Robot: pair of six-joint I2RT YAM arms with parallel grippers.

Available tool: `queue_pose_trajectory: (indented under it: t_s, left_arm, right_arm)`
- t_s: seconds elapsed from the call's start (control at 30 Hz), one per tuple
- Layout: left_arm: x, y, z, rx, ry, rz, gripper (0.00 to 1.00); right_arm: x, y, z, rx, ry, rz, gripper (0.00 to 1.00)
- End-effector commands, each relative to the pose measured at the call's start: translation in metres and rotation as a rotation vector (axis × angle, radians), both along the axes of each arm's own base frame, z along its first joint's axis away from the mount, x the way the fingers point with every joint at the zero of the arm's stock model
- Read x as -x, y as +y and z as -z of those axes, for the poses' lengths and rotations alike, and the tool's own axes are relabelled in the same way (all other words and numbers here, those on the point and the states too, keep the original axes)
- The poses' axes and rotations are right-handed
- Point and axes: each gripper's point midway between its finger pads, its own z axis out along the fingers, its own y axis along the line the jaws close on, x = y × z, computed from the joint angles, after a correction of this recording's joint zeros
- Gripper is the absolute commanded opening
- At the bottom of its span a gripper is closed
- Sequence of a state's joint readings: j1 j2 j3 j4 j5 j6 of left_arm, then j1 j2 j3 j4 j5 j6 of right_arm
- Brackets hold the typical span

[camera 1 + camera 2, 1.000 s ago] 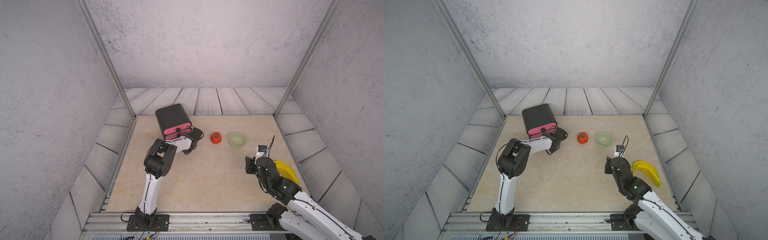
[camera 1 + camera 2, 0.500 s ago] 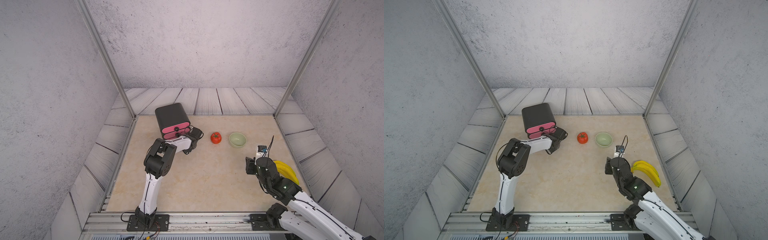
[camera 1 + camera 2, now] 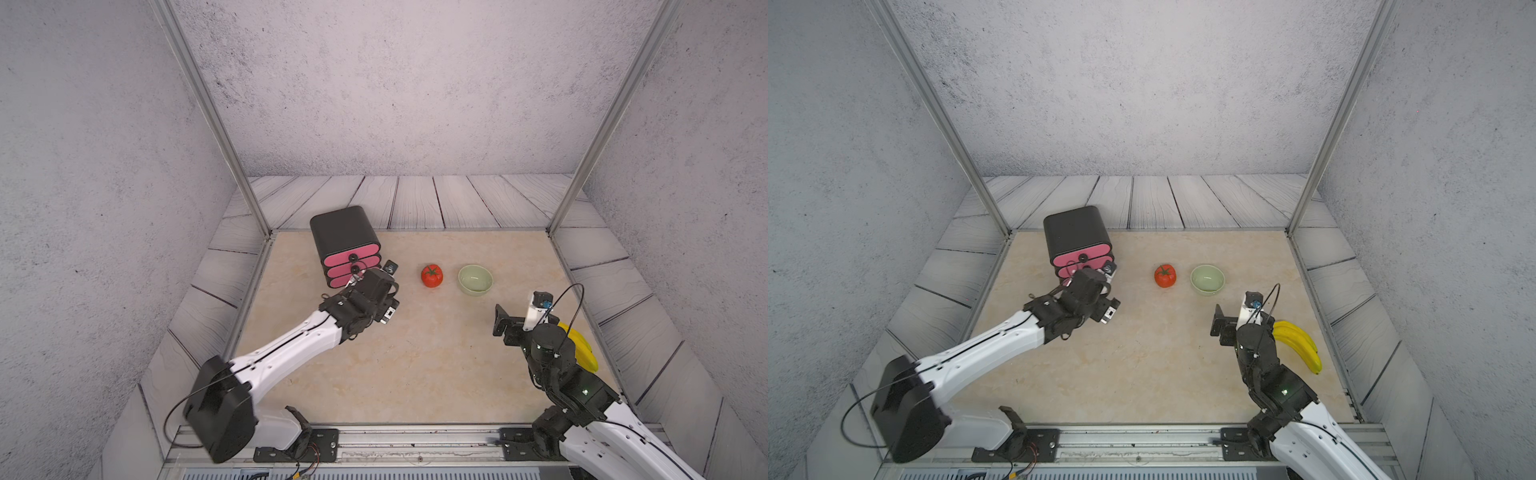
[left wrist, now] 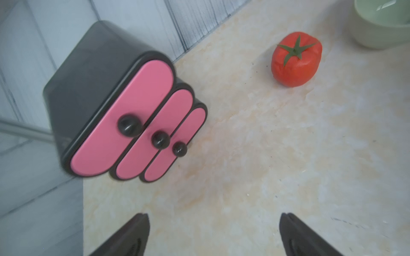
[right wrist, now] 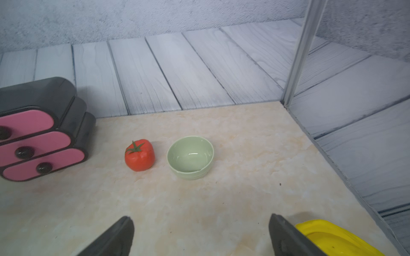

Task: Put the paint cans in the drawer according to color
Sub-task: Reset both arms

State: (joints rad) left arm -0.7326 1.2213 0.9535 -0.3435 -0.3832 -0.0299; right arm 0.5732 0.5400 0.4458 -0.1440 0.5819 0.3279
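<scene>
1. Your left fingers (image 4: pixel 131 239) stand apart, empty, near the drawer (image 3: pixel 345 237), which sits shut at the tabletop's (image 3: pixel 415 361) 11 o'clock.
2. Your right fingers (image 5: pixel 115 239) stand apart, empty, banana (image 3: pixel 1302 347) at their 4 o'clock.

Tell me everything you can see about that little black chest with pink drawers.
The chest is a rounded black box, plastic-looking, with three stacked pink drawer fronts, each bearing a round black knob. All three are shut. It stands upright on the beige tabletop near the back left corner; nothing else touches it.
</scene>
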Motion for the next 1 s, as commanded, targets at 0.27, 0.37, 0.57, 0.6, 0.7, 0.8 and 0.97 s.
queue_pose_trajectory:
  t_s: [0.27,0.37,0.57,0.6,0.7,0.8,0.97]
  left_arm:
    - [0.054,0.127,-0.006,0.260,-0.283,-0.333,0.98]
    - [0.051,0.149,0.004,0.257,-0.341,-0.386,0.98]
    - [0.011,0.181,0.033,0.268,-0.310,-0.492,0.99]
    - [0.000,0.189,0.040,0.266,-0.296,-0.516,0.98]
    - [-0.031,0.209,0.064,0.284,-0.280,-0.547,0.98]
    - [-0.063,0.218,0.077,0.296,-0.292,-0.519,0.99]
    - [-0.090,0.206,0.108,0.350,-0.264,-0.402,0.99]
  right_arm:
    - [-0.047,-0.093,0.053,0.060,0.055,0.348,0.99]
    - [-0.060,-0.102,0.082,0.079,0.102,0.347,0.99]
    - [-0.112,-0.077,0.107,0.159,0.026,0.159,0.99]
    - [-0.120,-0.076,0.111,0.168,-0.028,0.155,0.99]
    - [-0.126,-0.072,0.124,0.171,0.123,0.121,0.99]
    - [-0.136,-0.084,0.121,0.184,0.067,0.200,0.99]
    - [-0.135,-0.085,0.123,0.176,0.127,0.208,0.99]
